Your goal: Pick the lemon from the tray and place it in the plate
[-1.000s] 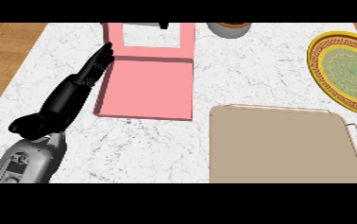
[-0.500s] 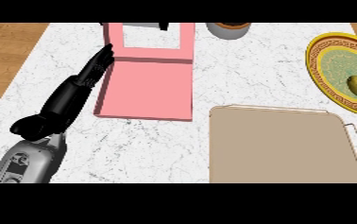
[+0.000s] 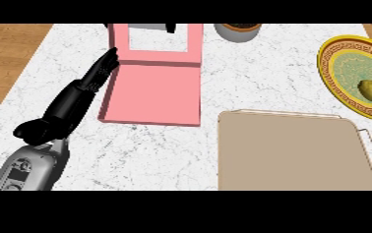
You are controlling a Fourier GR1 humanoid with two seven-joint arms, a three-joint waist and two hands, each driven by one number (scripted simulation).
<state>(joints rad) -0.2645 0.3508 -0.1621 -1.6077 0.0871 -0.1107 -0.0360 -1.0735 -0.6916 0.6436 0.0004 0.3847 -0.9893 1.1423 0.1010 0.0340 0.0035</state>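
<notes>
Lemon found lying in plate at right edge, partly cut off by frame; tray just below plate. Left robot hand released, fingers straight along pink box. Right robot hand not visible. Risks judged: lemon rolling toward plate rim if nudged; left fingers shoving box on withdrawal.

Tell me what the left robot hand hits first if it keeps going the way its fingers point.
Probably the upright lid of the pink box: the left robot hand points up and slightly right, fingertips already beside its left edge. Height is unclear, so it could pass alongside.
</notes>
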